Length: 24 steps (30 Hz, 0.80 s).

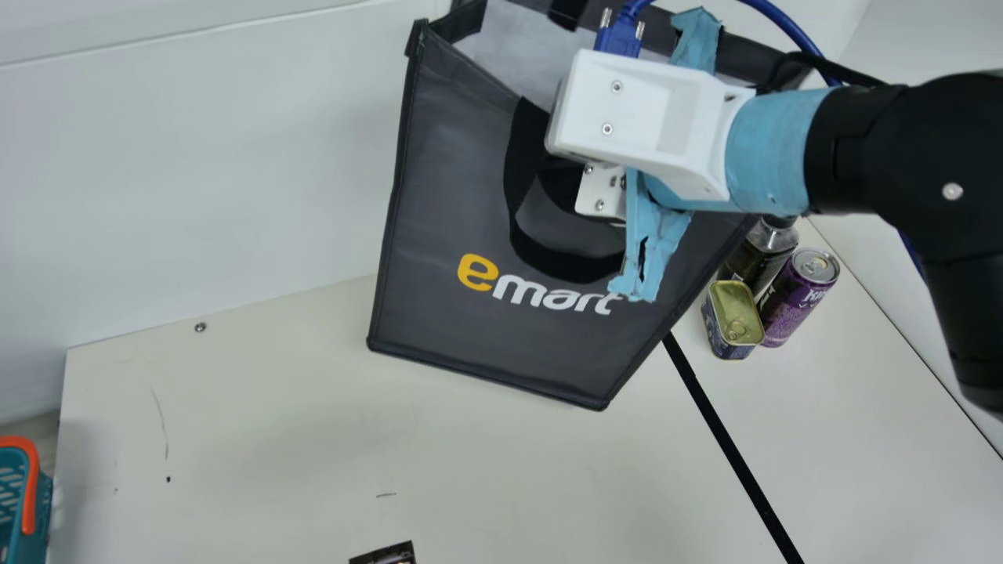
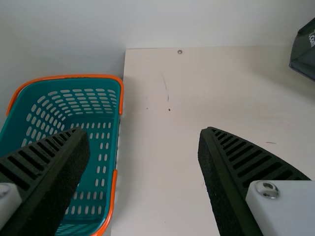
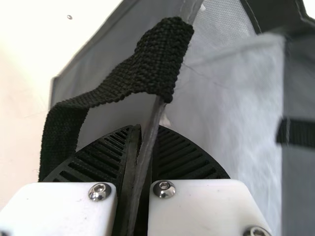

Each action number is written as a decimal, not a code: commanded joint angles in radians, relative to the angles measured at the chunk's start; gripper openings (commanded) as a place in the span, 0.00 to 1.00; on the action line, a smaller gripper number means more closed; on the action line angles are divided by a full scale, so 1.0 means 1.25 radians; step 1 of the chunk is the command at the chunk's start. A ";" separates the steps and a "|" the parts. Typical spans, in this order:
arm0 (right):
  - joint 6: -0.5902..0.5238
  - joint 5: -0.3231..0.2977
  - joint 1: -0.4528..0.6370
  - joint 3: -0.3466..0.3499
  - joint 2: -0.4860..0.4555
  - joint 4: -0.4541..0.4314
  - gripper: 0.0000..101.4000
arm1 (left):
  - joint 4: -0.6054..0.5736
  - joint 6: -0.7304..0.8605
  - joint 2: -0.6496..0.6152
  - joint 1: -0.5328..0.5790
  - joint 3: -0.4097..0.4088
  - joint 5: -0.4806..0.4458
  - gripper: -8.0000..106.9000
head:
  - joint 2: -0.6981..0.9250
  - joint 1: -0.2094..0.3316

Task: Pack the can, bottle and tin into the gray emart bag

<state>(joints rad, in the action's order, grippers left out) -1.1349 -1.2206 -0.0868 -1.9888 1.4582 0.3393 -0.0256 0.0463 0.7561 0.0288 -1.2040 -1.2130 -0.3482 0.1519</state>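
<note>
The cream surface (image 1: 235, 439) is crossed by a black strip (image 1: 729, 446). The left claw (image 2: 144, 132) is spread open near a perforated teal basket (image 2: 101, 162). The smooth gray emart bag (image 1: 439, 196) is pinched at its fabric rim by the right claw (image 1: 602, 190); just beside the bag are grouped the gold-lidded tin (image 1: 734, 313), cylindrical can (image 1: 787, 309) and dark bottle (image 1: 748, 262).

The right arm (image 1: 878, 149), bent at a black joint (image 1: 948, 141), extends its blue-wrapped wrist (image 1: 772, 153) over the bag (image 1: 454, 196); the right gripper (image 1: 602, 190) has its jaws closed on the bag's rim. The left gripper (image 2: 144, 132) lies well apart from the bag, jaws spread wide.
</note>
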 commanded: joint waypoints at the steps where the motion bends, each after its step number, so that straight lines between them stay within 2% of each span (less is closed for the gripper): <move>1: 0.005 0.000 -0.008 0.010 -0.012 -0.005 0.00 | 0.000 0.000 0.000 0.000 0.000 0.000 0.85 | -0.001 0.018; 24: 0.082 0.000 -0.112 0.147 -0.103 -0.070 0.00 | 0.000 0.000 0.000 0.000 0.000 0.000 0.85 | -0.001 0.018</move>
<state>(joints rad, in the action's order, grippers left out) -1.0354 -1.2198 -0.2229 -1.8105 1.3307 0.2530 -0.0256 0.0463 0.7561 0.0288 -1.2040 -1.2130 -0.3482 0.1519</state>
